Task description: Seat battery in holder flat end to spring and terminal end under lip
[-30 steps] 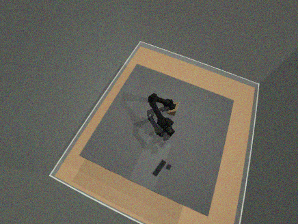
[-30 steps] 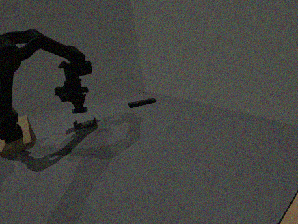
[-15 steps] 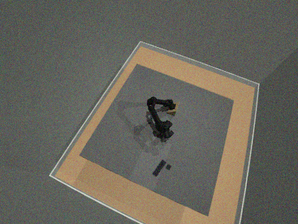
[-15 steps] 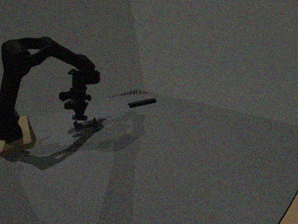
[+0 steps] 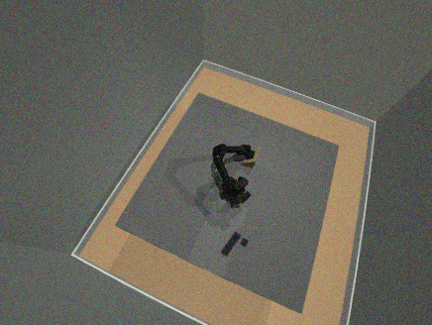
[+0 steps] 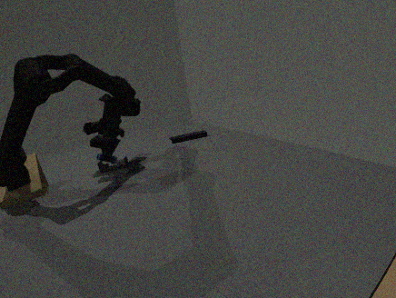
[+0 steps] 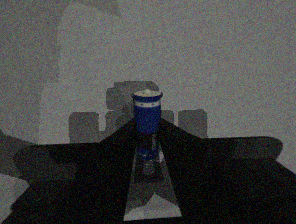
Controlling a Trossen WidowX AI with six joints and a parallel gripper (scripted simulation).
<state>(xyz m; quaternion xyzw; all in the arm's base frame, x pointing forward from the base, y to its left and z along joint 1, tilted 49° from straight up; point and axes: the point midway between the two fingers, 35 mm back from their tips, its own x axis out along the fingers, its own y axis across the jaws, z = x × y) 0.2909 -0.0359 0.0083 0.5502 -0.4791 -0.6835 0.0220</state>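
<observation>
Right now, ext. view L to R: arm (image 6: 27, 118) rises from its base at the picture's left, gripper (image 6: 107, 160) low over the mat, clenched on the battery (image 7: 147, 117). Blue cell w/ pale cap sticks out past the fingers, per wrist cam. Dark bar (image 6: 188, 136) lies further right, toward the back edge; that's not the holder. Step in hand, I'd say: seating phase, battery at the holder. Next: line battery up flat, ease in, no forcing.
</observation>
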